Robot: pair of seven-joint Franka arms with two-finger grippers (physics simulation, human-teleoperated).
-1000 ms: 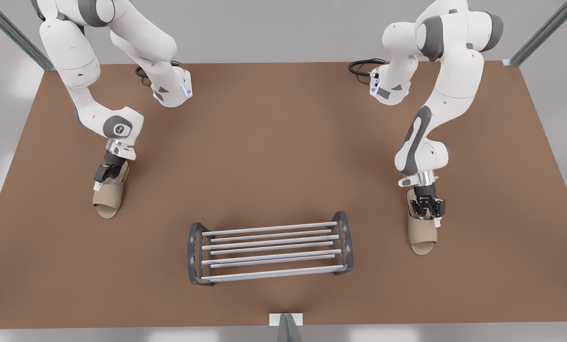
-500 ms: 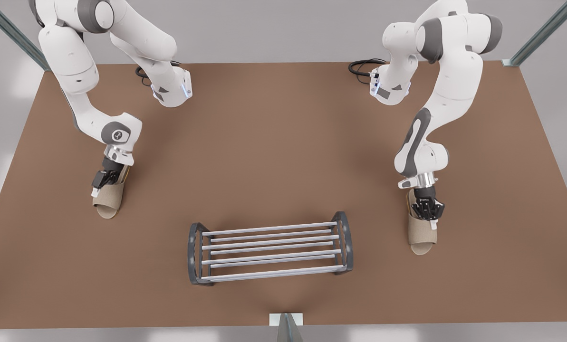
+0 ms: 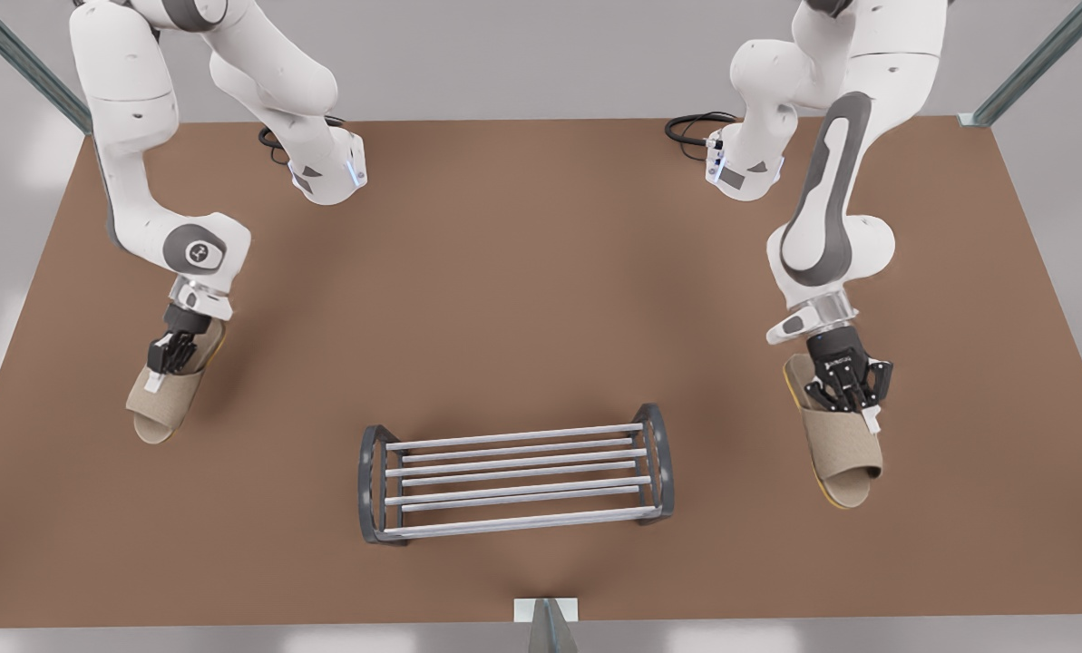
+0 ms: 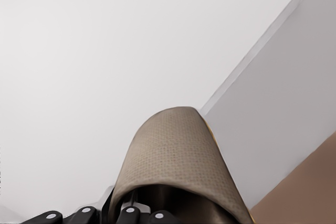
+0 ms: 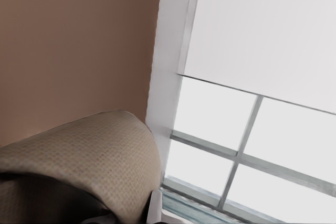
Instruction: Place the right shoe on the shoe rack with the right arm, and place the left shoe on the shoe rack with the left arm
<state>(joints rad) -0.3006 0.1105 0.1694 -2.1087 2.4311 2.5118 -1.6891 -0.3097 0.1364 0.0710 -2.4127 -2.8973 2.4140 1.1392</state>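
One gripper [image 3: 170,354] is clamping a beige slipper [image 3: 155,408] at the table's eight o'clock. The other gripper [image 3: 844,385] is gripping the second slipper [image 3: 844,453] at four o'clock. The shoe rack [image 3: 513,472] at six o'clock is sitting bare, so both placements are waiting.

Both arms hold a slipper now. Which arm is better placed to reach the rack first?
Right, slightly. The left gripper, shut on the left slipper, looks a little farther from the rack and behind it. The right gripper holds the right slipper a little nearer.
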